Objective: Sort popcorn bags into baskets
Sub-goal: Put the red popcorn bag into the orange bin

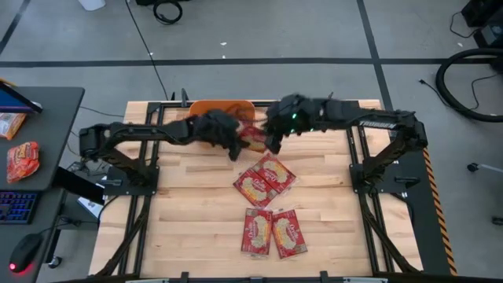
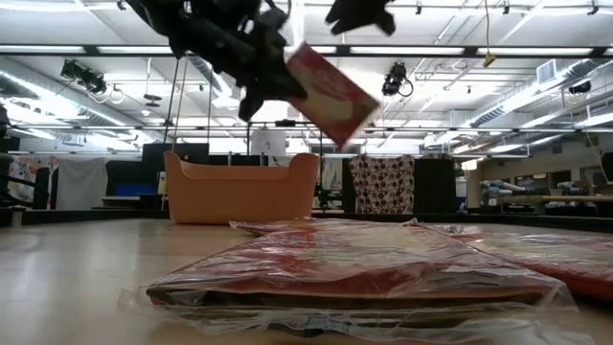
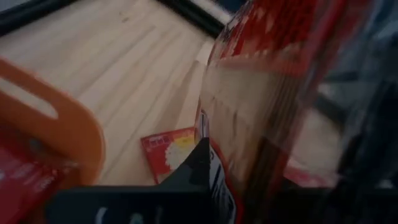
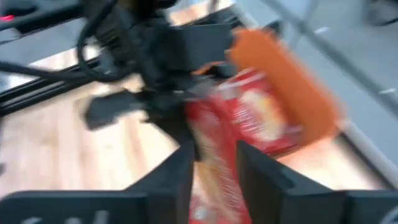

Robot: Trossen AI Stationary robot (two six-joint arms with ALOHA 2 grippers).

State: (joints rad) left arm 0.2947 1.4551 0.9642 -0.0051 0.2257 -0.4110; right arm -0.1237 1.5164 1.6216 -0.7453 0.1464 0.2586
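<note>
A red popcorn bag (image 2: 330,96) with a cream label hangs in the air over the far middle of the table, held by my left gripper (image 2: 263,91), which is shut on it. My right gripper (image 2: 359,14) is open just above and beside that bag (image 4: 214,162), touching nothing. The orange basket (image 1: 222,106) stands at the far edge, and red packets (image 3: 25,180) lie inside it. Two overlapping bags (image 1: 265,179) and two side-by-side bags (image 1: 273,232) lie flat on the table nearer me. My left gripper pinches the popcorn bag between its two fingers (image 3: 200,163) at the bag's upper end (image 2: 295,79). The fingers come from the table's left. The bag is lifted clear and slants down toward the right, away from the fingers.
Black frame rails (image 1: 357,157) run along both sides of the wooden table. A grey side desk (image 1: 47,118) to the left carries another packet (image 1: 22,159), a keyboard and a mouse. Bare wood lies left and right of the flat bags.
</note>
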